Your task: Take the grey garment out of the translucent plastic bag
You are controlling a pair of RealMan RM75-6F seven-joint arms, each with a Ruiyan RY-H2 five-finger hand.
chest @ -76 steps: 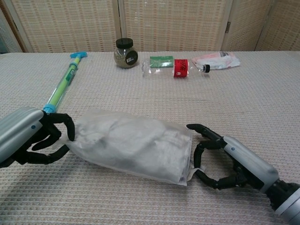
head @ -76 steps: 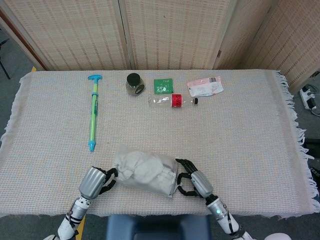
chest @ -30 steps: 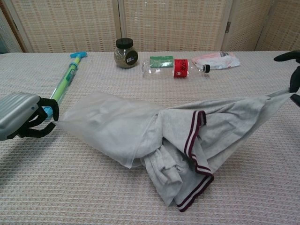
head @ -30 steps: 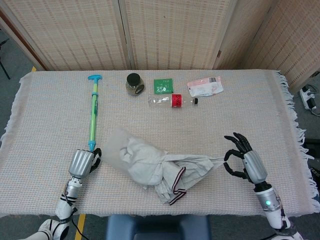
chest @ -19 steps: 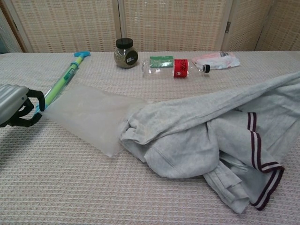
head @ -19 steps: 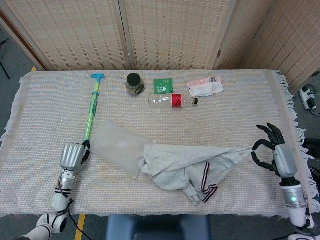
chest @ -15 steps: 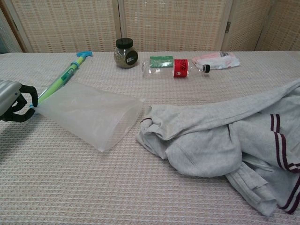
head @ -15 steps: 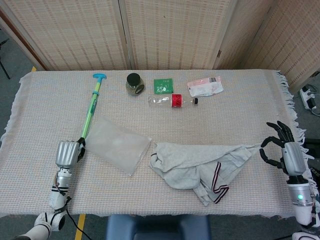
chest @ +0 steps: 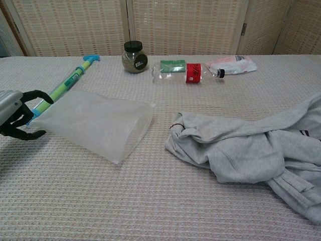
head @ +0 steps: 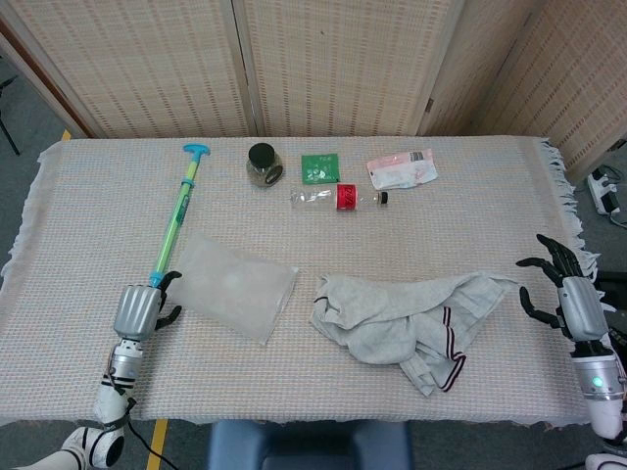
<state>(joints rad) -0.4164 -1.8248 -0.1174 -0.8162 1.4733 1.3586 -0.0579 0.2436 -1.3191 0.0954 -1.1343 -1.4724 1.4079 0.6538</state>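
The translucent plastic bag (head: 235, 286) lies flat and empty at the table's left front, its mouth facing right; the chest view shows the bag (chest: 95, 123) as well. The grey garment (head: 407, 318) with dark red stripes lies crumpled to the right of the bag, fully outside it, with a bare gap between them; in the chest view the garment (chest: 251, 145) runs off the right edge. My left hand (head: 142, 308) sits at the bag's closed left end, fingers (chest: 35, 95) spread apart around its corner. My right hand (head: 568, 299) hovers by the table's right edge, fingers spread, just clear of the garment's end.
A long green and blue pump (head: 174, 230) lies slanted just behind the bag. At the back stand a dark-lidded jar (head: 263, 164), a green packet (head: 319, 167), a lying plastic bottle with a red label (head: 338, 197) and a pink and white pouch (head: 402, 168).
The garment came wholly out of the bag, pulled rightwards, and its end dropped from my right hand. My left hand's fingers spread open at the bag's corner.
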